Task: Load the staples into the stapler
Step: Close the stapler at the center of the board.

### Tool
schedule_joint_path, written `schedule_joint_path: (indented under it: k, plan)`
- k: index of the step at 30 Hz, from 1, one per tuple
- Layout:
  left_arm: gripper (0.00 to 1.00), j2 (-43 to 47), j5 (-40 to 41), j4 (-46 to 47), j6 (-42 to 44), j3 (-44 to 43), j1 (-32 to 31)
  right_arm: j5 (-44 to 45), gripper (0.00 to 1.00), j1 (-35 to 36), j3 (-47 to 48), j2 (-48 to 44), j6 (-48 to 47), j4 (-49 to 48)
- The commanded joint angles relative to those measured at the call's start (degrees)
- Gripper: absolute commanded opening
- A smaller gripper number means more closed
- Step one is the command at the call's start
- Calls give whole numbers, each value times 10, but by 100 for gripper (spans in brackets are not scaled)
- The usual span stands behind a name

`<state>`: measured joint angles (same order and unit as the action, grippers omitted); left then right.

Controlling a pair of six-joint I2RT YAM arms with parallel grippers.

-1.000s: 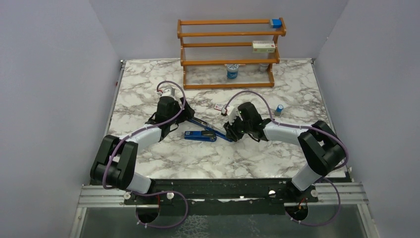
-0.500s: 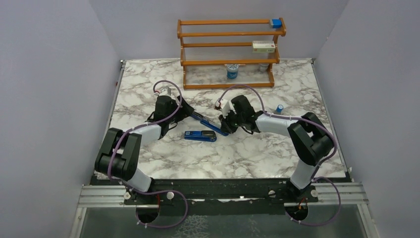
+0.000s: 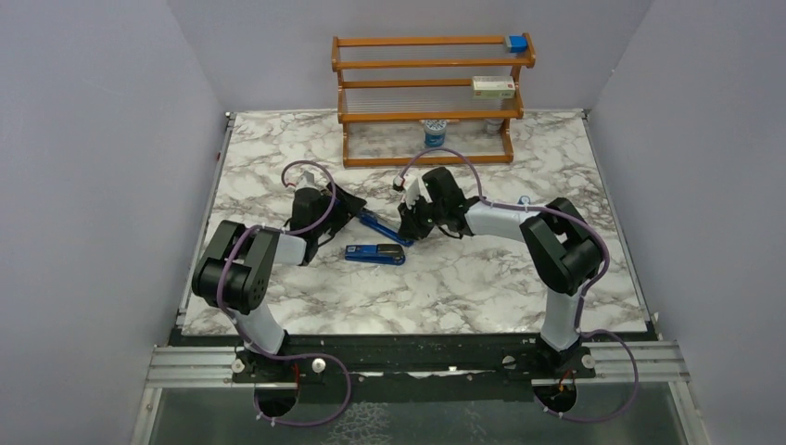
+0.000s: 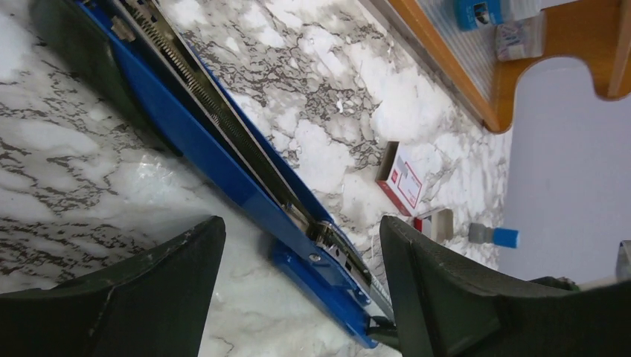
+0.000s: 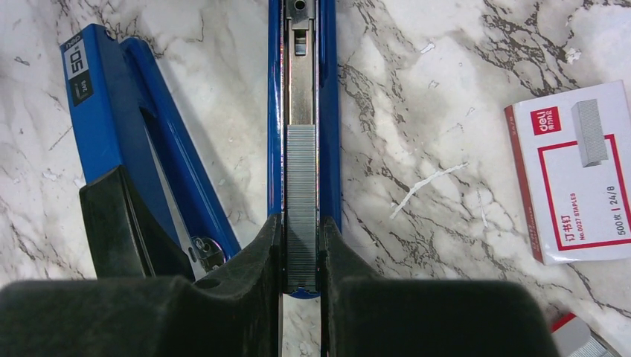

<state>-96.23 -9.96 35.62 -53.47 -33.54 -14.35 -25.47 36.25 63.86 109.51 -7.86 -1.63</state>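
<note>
Staplers point(image 5: 111, 126): two, one opened. One strip of staples point(image 5: 301, 163) lies in it, clenched by right gripper point(image 5: 301, 223); left gripper point(image 4: 301, 223) released, straddling it. One staple box point(image 5: 588, 171) beside.

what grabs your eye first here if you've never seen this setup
The long blue stapler lies opened out in the middle of the marble table, and the right gripper pinches a silver-grey strip of staples sitting in its metal channel. The left gripper stands open astride the same stapler arm. A white-and-red staple box lies beside it, not touching.
</note>
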Motion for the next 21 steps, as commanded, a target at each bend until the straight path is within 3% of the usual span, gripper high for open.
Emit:
schedule_joint_path:
  k: [1,11,21]
  plan:
    - [80,-38,18,88,-52,18,2,-42,1,-2,-8,-2,24,-35]
    - [76,-154,-4,279,-161,36,2,-44,1,-2,-18,-2,22,-35]
    - [61,-150,36,287,-85,25,27,-29,1,-2,-26,-6,0,-11]
